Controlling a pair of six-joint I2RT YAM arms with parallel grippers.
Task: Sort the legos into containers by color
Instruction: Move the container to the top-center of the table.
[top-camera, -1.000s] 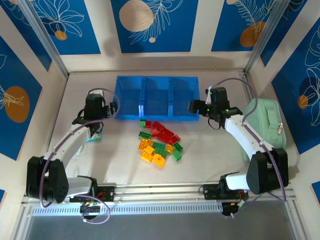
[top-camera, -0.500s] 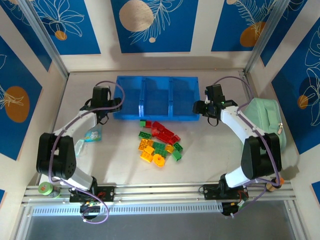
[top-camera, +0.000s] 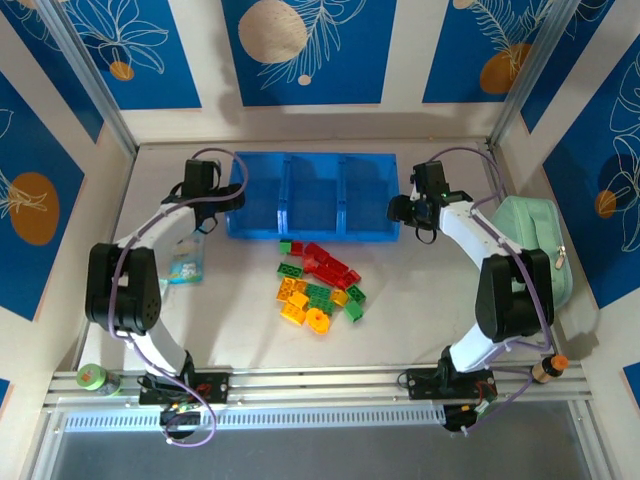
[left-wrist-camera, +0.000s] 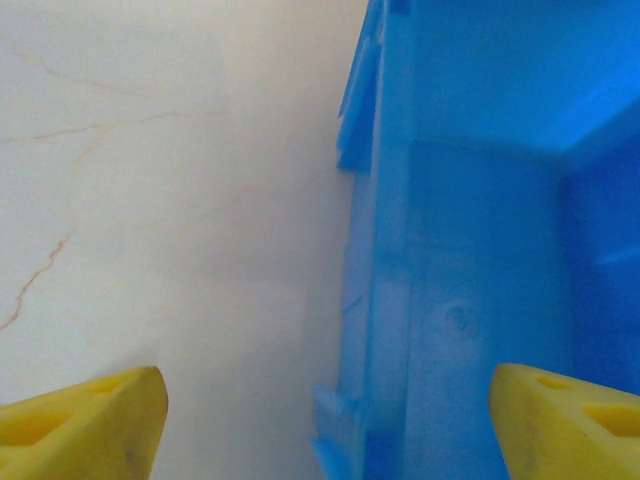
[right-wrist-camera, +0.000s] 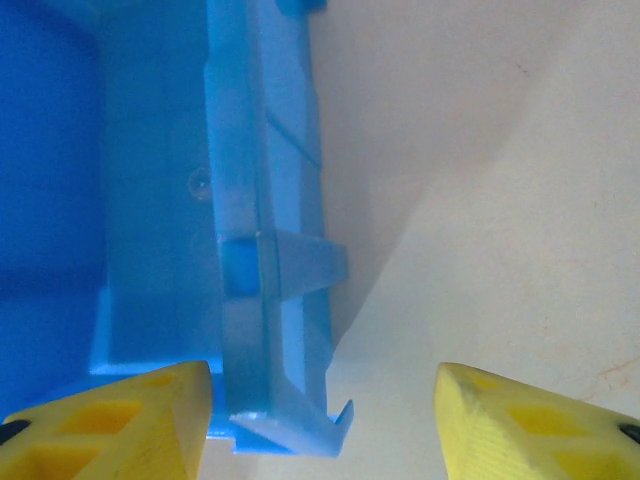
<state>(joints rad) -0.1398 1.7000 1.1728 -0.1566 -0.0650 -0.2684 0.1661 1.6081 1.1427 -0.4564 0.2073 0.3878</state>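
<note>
Fifteen or so legos (top-camera: 320, 287) lie in one loose heap at the middle of the table (top-camera: 430, 300), just on the near side of the blue tray (top-camera: 310, 236). Reds lie closest to the tray, yellows and oranges toward the near edge, greens mixed through. A round orange disc (top-camera: 317, 320) sits at the heap's near rim.

The table is pale beige and faintly veined. It is boxed in by cream walls with blue leaf-print panels (top-camera: 305, 50).

The tray lies toward the far edge, and its three compartments show bare blue floors.

The left gripper (top-camera: 232, 195) (left-wrist-camera: 325, 425) is at the tray's left end, yellow fingers (left-wrist-camera: 80, 425) spread wide astride the end wall. The right gripper (top-camera: 397, 210) (right-wrist-camera: 325, 410) is at the right end, also astride the wall. Its inner finger (right-wrist-camera: 110, 410) is close to the wall and its outer one is clear, so nothing is gripped.

A mint-green case (top-camera: 530, 250) lies by the right edge and a small packet (top-camera: 185, 268) near the left.
</note>
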